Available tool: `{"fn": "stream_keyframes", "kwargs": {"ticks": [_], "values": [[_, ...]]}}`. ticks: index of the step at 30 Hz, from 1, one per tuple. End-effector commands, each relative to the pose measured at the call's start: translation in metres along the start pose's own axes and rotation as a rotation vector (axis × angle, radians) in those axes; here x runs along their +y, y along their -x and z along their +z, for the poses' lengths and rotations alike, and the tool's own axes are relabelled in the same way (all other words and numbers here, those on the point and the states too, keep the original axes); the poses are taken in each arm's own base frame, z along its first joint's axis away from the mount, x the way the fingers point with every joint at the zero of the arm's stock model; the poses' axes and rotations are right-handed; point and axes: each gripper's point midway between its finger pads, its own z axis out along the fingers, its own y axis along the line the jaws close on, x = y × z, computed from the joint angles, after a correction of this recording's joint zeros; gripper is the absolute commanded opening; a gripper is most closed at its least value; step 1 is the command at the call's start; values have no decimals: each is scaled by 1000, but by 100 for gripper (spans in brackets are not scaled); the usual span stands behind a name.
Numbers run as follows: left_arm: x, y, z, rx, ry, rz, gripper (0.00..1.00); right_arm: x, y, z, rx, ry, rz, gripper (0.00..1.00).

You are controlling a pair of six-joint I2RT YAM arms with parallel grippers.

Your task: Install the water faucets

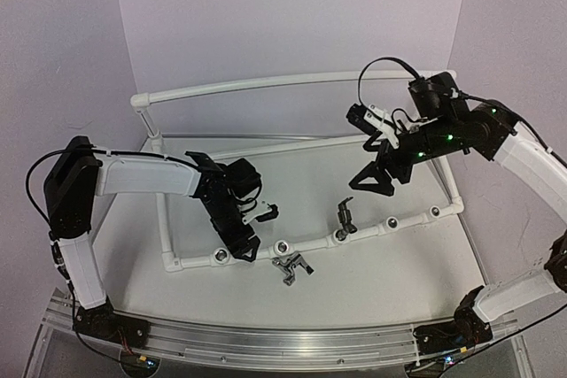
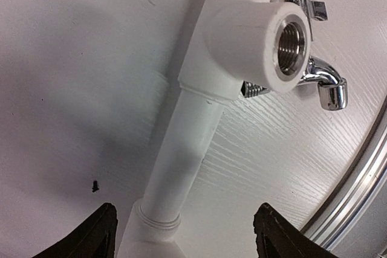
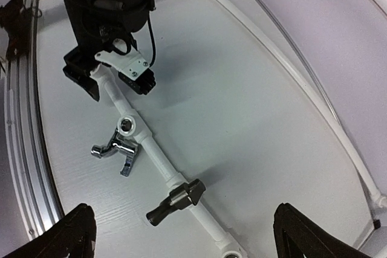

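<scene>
Nearest, left gripper (image 2: 184, 225) at frame bottom: jaws wide, straddling white pipe frame (image 2: 181, 143), holding nothing; right gripper (image 1: 372, 185) upper right, wide, empty. The seated faucet (image 1: 345, 216) stands upright on the pipe. The loose faucet (image 1: 291, 266) lies centre-bottom, just beside the pipe. Risk: slick chrome could skid under a pinch, or cross-thread. White woodgrain table (image 1: 372, 281), pale lilac walls.

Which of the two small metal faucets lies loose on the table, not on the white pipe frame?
The shiny chrome faucet, lying in front of the white plastic pipe frame; the darker faucet sits up on the pipe itself.
</scene>
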Motion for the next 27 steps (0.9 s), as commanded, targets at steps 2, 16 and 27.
{"fn": "stream_keyframes", "kwargs": {"ticks": [2, 16, 27], "values": [[6, -29, 7, 134, 63, 53, 77, 3, 6, -14, -5, 13, -363, 98], [64, -83, 26, 366, 266, 29, 54, 14, -35, 5, 136, 92, -1197, 98], [93, -96, 21, 365, 267, -39, 38, 30, -64, 44, 211, 251, -1639, 97]]}}
